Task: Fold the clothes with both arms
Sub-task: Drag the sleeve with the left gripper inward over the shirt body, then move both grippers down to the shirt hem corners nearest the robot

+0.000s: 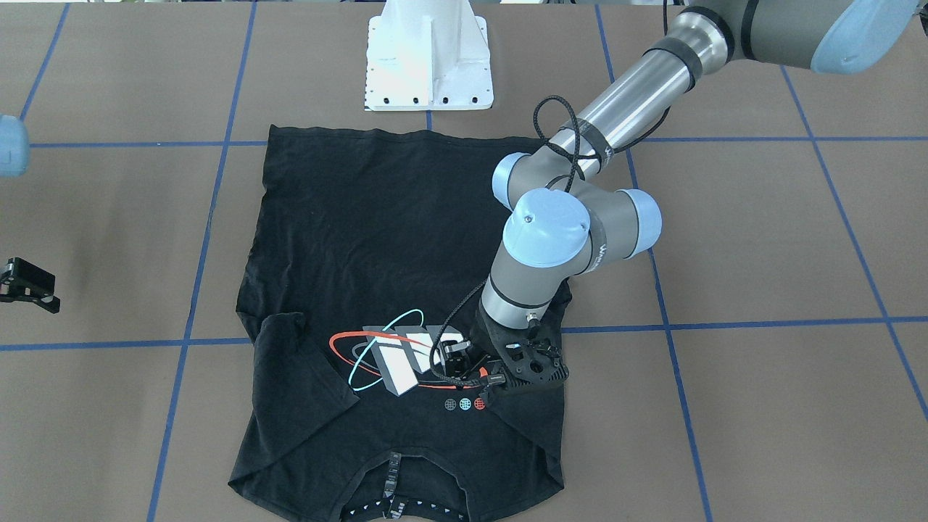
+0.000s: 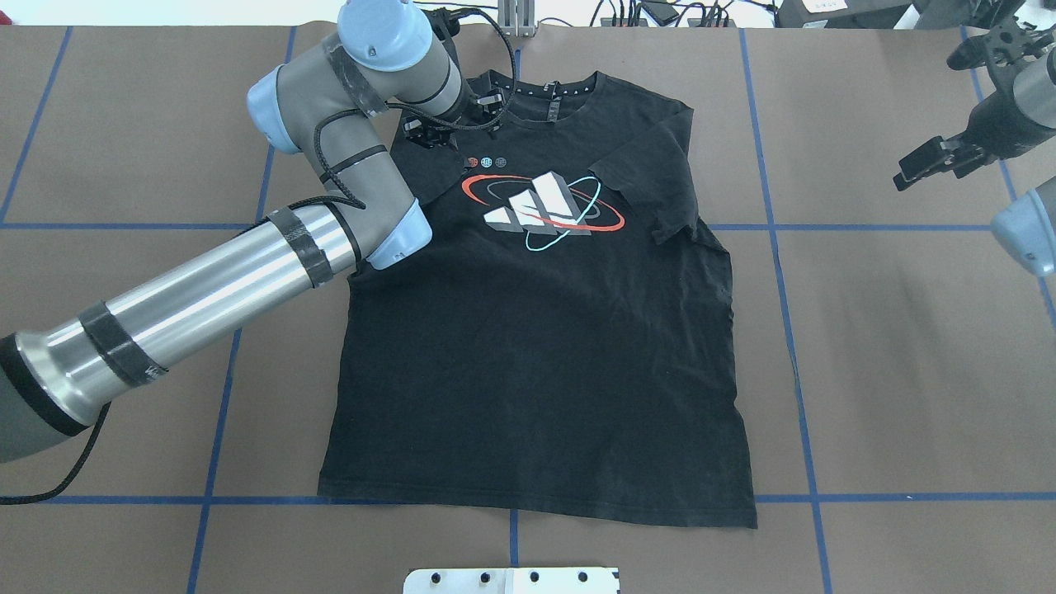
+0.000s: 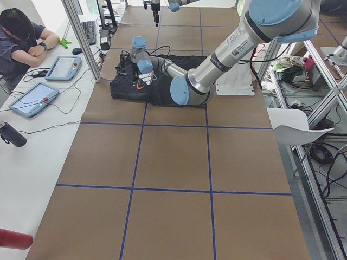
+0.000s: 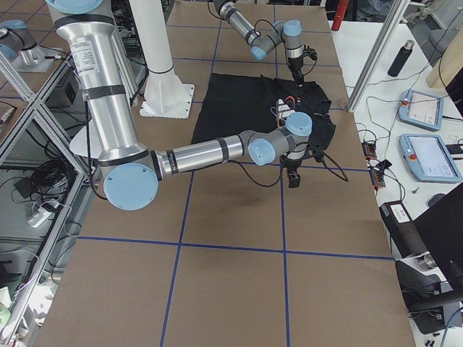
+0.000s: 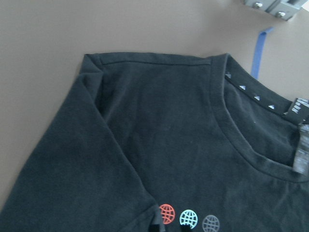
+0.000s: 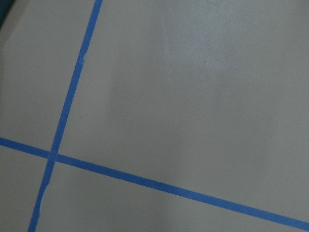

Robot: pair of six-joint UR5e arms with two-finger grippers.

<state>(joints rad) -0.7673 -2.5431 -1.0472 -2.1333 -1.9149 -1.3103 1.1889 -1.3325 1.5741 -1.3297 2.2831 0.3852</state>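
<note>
Over the shirt's (image 2: pixel 536 346) shoulder on the robot's left, just beside the collar (image 5: pixel 231 121), the left gripper (image 1: pixel 464 362) hangs low above the cloth. Its fingers are parted, and its own camera shows fabric underneath, with a fold edge running from the shoulder toward three small globes (image 5: pixel 188 217).

The shirt lies flat and face up on the table (image 2: pixel 866 371). Its collar points away from the base (image 1: pixel 428 58) and its hem (image 2: pixel 536 507) is nearest the base, so its long axis runs straight out from the robot. The right sleeve (image 2: pixel 660 190) is turned in over the chest, beside the graphic (image 2: pixel 540 206).

The right gripper (image 2: pixel 932 161) is off the cloth, well apart on the shirt's right. It is raised over bare table, its fingers look spread, and it holds nothing.

The left arm is clearly the nearer one. For a collar-to-hem fold, I judge that the right gripper must first come across to the opposite shoulder.
</note>
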